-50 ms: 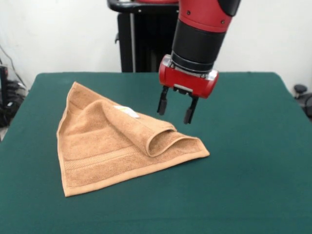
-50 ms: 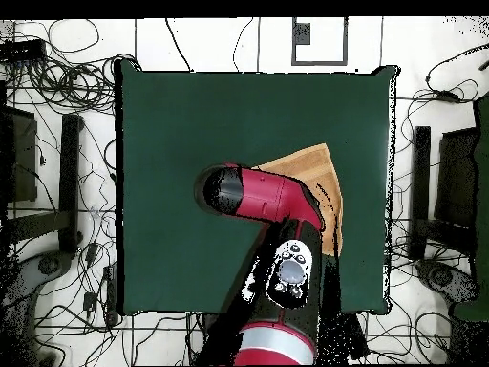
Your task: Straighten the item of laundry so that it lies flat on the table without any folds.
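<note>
Hovering with fingers parted and empty, the red-and-black gripper (image 1: pixel 176 111) hangs just above the folded-over corner of the orange-tan terry towel (image 1: pixel 107 146) on the dark green felt table (image 1: pixel 253 161); overhead, the red arm (image 2: pixel 272 201) hides most of the towel (image 2: pixel 320 167), gripper unseen.

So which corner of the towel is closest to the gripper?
The folded-over corner of the towel, the puffy rolled flap on the right in the front view. It lies just below the open gripper. The other corners lie flat on the table, farther away.
</note>
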